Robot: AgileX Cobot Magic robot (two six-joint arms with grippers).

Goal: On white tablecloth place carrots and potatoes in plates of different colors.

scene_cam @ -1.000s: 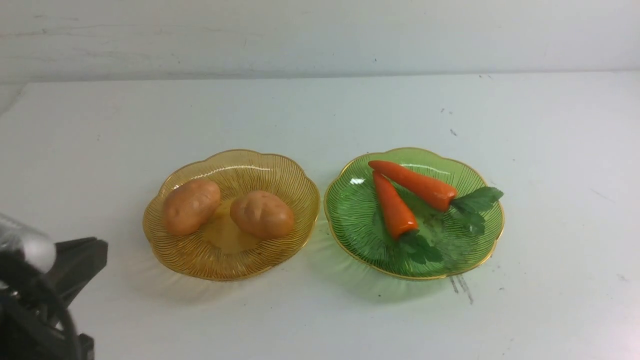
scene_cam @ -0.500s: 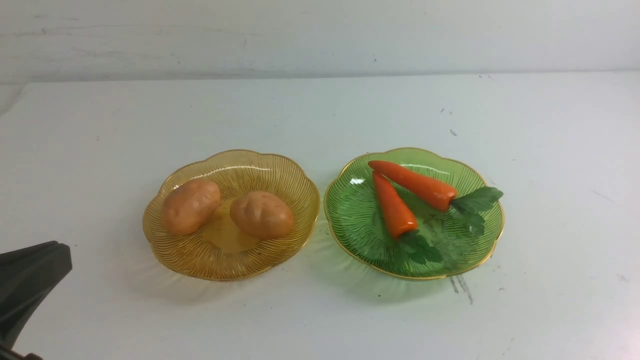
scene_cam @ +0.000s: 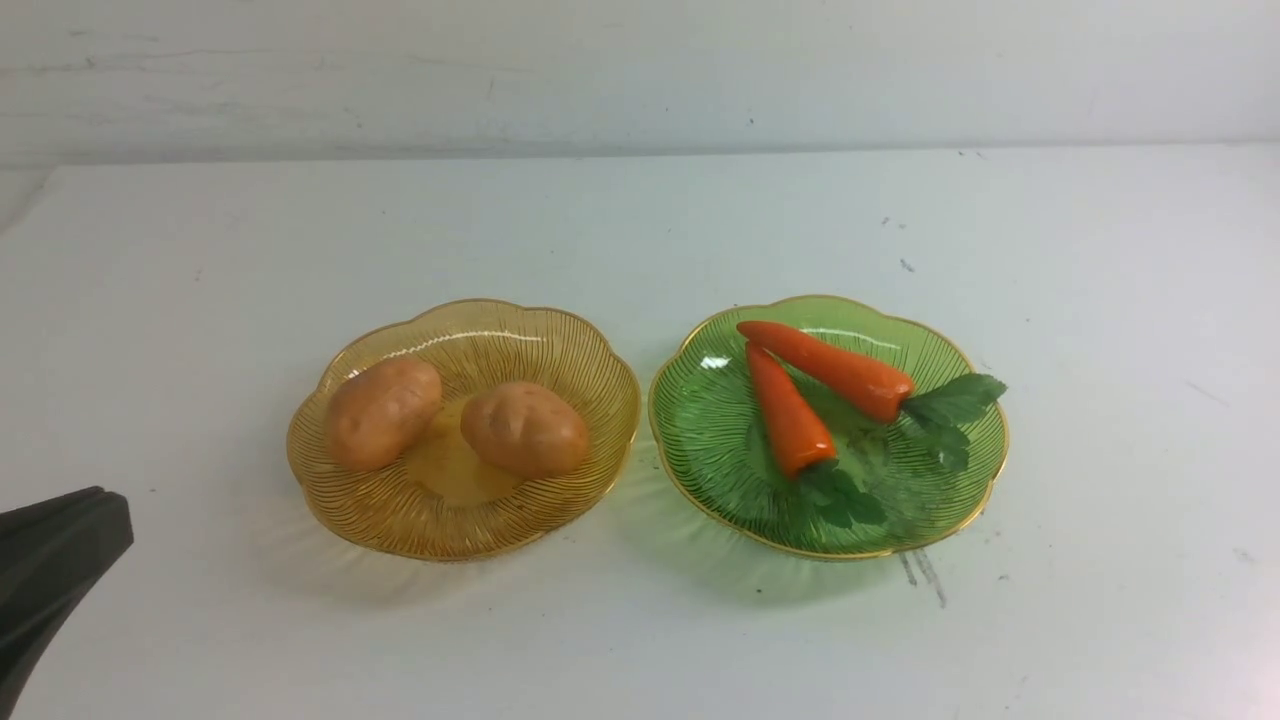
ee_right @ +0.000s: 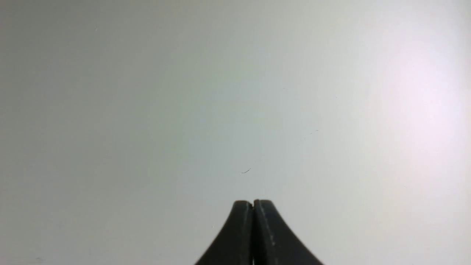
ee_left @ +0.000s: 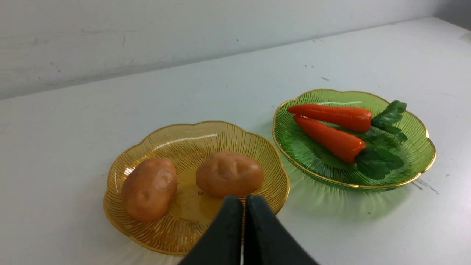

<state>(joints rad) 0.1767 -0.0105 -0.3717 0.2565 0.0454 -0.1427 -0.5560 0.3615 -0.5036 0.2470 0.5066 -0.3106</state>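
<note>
Two translucent ribbed plastic plates with scalloped gold rims stand side by side on the plain white tablecloth point(scene_cam: 640, 220) that covers the table. Landmark: the amber-yellow plate point(scene_cam: 340, 505). In it lie the two egg-shaped tan-orange toy potatoes, the left potato point(scene_cam: 383, 413) and the right potato point(scene_cam: 524, 428), near each other but apart. Just beside it to the right, rims nearly meeting, stands the green plate point(scene_cam: 700, 420), holding the two glossy orange toy carrots: the rear carrot point(scene_cam: 830, 369) and the front carrot point(scene_cam: 788, 412), tips close together, green leafy tops pointing away from the amber-yellow plate.

Change over the last second: the black left hand point(scene_cam: 55, 560) has drawn back from the amber-yellow plate toward the lower-left corner of the front view, and less of its arm shows. It is clenched on nothing, its jaws pressed together in the left wrist view point(ee_left: 243, 200). The black right hand point(ee_right: 253, 202), out of the front view, is likewise clenched and empty over bare cloth.

Reading: each kind of vegetable occupies its own colour of plate, so the sorting appears complete and the retreat looks like a return to rest
</note>
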